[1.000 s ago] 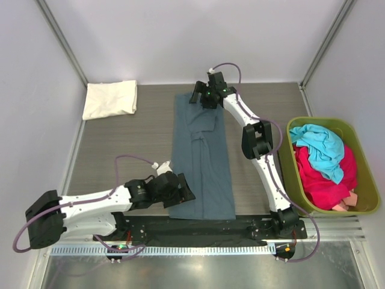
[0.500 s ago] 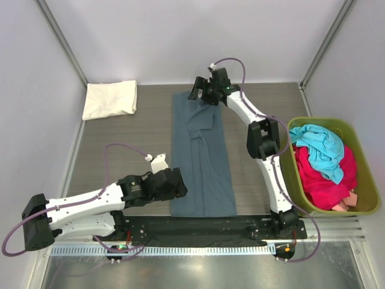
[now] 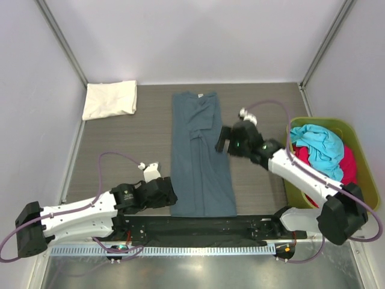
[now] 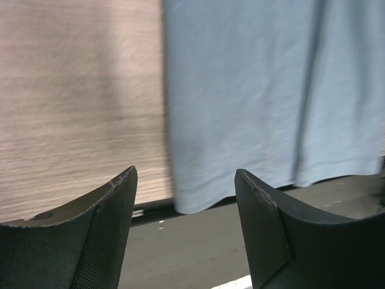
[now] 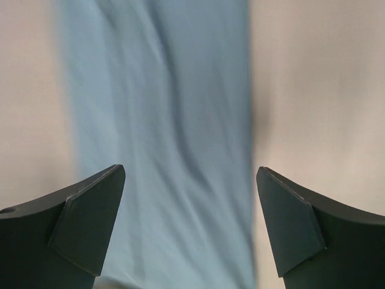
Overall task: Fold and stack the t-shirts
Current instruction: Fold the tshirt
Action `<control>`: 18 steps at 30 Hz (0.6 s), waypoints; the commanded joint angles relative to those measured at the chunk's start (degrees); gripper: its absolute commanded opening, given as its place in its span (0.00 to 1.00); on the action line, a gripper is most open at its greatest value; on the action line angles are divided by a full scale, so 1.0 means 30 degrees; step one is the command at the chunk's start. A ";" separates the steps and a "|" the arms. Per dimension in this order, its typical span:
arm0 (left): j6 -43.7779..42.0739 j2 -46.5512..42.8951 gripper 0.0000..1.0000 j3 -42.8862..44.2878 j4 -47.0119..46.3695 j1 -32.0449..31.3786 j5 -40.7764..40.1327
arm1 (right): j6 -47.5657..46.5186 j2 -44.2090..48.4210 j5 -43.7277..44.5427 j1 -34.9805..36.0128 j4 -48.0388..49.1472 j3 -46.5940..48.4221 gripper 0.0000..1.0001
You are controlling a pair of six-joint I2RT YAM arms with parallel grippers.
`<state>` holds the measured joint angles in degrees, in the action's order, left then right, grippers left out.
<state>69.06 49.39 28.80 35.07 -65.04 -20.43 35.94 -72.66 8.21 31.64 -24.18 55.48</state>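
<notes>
The cream shirt [image 3: 110, 99] lies at the far left corner of the table [image 3: 120, 150], folded into a flat, soft rectangle. Nearer, the left gripper [image 3: 163, 192] is low over the table with its jaws apart and nothing between them. It is just beside the near left corner of the blue shirt [image 3: 200, 156], and the wrist view shows this hem corner straight ahead of the fingers.

The blue shirt is a long narrow strip of slightly wrinkled cotton, with its long axis running from the near edge to the far edge. The right gripper [image 3: 222, 139] hovers at the strip's right edge, about the middle, wide and empty. I judge that the near hem should go to the far end next, and the left arm is nearer to it.

At the far right, the green bin [image 3: 368, 183] holds the turquoise shirt [image 3: 322, 144] and the pink shirt [image 3: 328, 180], both crumpled.
</notes>
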 commanded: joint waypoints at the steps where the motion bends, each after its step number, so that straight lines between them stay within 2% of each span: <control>1: 0.0506 0.0382 0.66 -0.0516 -0.1377 -0.0031 0.0713 | 0.2722 0.1276 0.1367 0.2013 -0.1807 -0.4131 0.96; 3: 0.0710 0.0646 0.65 -0.0633 -0.1494 -0.0031 0.1182 | 0.3514 0.2653 0.1453 0.2955 -0.2307 -0.5915 0.92; 9: 0.1970 0.0093 0.62 -0.2184 -0.2401 -0.0060 0.1857 | 0.6296 0.6080 0.1805 0.5361 -0.4299 -0.8091 0.82; 18: 0.2586 -0.0175 0.56 -0.3678 -0.3570 -0.0089 0.2383 | 0.9198 0.7024 0.1159 0.8873 -0.5004 -0.9471 0.60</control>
<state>75.20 48.29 19.70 27.99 -65.14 -14.50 58.06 -52.12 10.63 55.27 -38.00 27.75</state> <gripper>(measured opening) 0.565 0.614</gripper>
